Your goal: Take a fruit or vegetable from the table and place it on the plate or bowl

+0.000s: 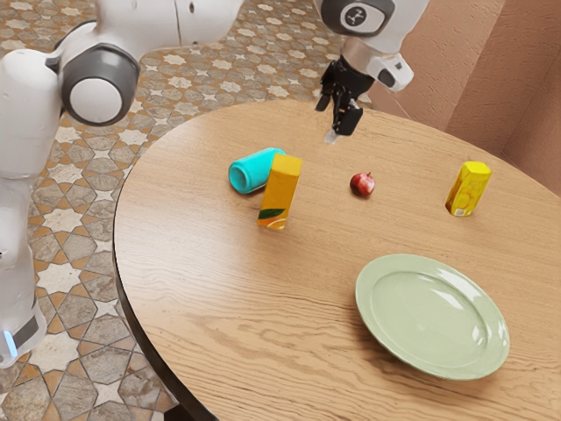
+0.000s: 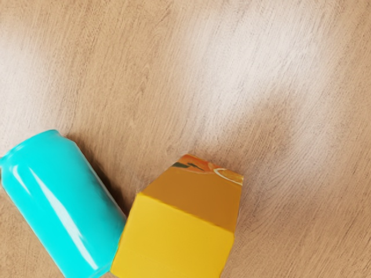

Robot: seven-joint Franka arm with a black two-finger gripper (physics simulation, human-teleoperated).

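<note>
Exterior view: the gripper [image 1: 340,132] hangs empty at upper middle, ready to grab the fruit [image 1: 362,183]; how open, I cannot tell.

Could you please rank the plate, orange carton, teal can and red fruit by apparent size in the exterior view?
Largest: plate.
Then orange carton and teal can, too alike to rank.
Smallest: red fruit.

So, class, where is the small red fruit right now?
In the exterior view the red fruit lies on the table, to that view's right of the orange carton, left of the yellow carton, farther back than the green plate.
</note>
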